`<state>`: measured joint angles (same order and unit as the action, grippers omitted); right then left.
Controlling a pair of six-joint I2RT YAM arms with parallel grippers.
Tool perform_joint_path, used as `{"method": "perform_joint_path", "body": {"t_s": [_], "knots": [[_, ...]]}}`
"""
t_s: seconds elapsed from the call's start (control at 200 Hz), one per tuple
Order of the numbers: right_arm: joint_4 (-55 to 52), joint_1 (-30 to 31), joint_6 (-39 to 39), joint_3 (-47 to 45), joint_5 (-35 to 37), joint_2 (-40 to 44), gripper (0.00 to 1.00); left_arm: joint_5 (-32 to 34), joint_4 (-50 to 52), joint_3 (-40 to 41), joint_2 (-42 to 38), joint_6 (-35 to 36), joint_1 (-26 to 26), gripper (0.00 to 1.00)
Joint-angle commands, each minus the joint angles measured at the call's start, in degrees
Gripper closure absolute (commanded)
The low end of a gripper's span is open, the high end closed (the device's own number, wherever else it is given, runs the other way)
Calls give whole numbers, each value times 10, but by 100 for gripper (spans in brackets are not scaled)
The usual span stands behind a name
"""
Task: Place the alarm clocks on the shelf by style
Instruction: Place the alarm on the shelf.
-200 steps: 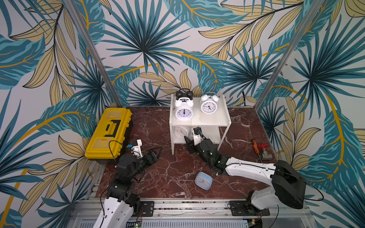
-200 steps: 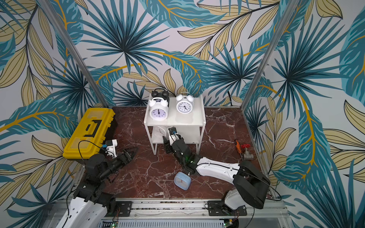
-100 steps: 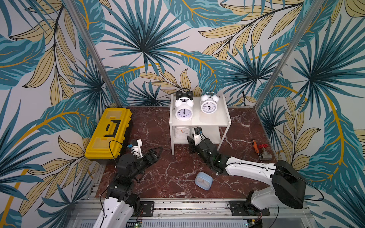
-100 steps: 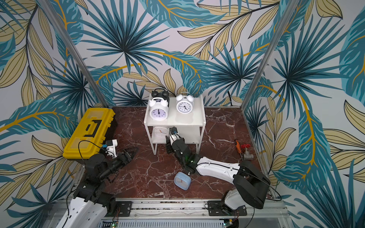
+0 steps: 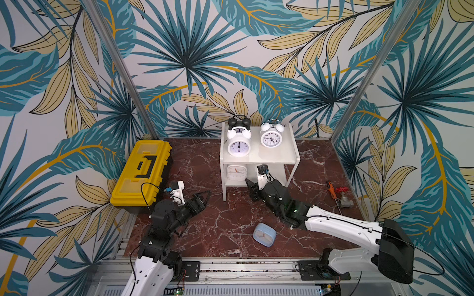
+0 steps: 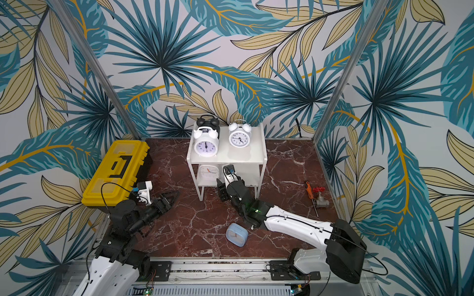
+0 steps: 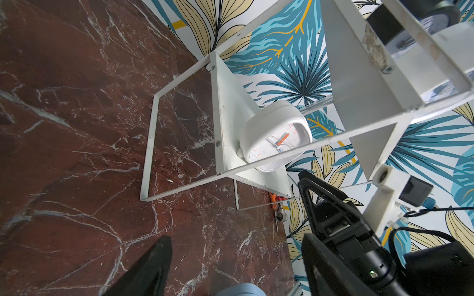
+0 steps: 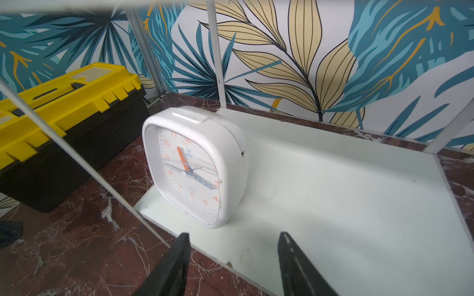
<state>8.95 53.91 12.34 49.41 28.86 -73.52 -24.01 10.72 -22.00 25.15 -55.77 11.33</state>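
The white shelf (image 5: 284, 153) stands at the back middle of the marble table. On its top board are a black twin-bell alarm clock (image 5: 238, 121) and two white twin-bell ones (image 5: 239, 147) (image 5: 271, 138). A white rounded-square clock (image 8: 195, 166) stands upright on the lower board at its left end. My right gripper (image 8: 233, 237) hangs open and empty at the lower board's front edge, a little to the right of that clock. The light blue square clock (image 5: 264, 234) lies on the table near the front. My left gripper (image 5: 202, 196) is open and empty, left of the shelf.
A yellow toolbox (image 5: 143, 174) sits at the left edge of the table. An orange-handled screwdriver (image 5: 331, 188) and a red-handled valve (image 5: 342, 197) lie at the right edge. The shelf's thin legs (image 7: 151, 143) stand close to both grippers.
My right gripper has drawn back a little from under the top board and its jaws stand as wide as before. The white square clock now shows free on the lower board. The left arm has not moved.
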Motion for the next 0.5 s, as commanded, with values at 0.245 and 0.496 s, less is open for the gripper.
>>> {"method": "perform_joint_path", "body": {"t_s": [0.245, 0.496], "knots": [[-332, 92, 184, -14, 84, 133, 44, -3, -42, 30, 64, 5, -5, 18], [-445, 125, 286, -42, 86, 149, 43, -6, -13, 34, 123, 29, 27, 14]]}}
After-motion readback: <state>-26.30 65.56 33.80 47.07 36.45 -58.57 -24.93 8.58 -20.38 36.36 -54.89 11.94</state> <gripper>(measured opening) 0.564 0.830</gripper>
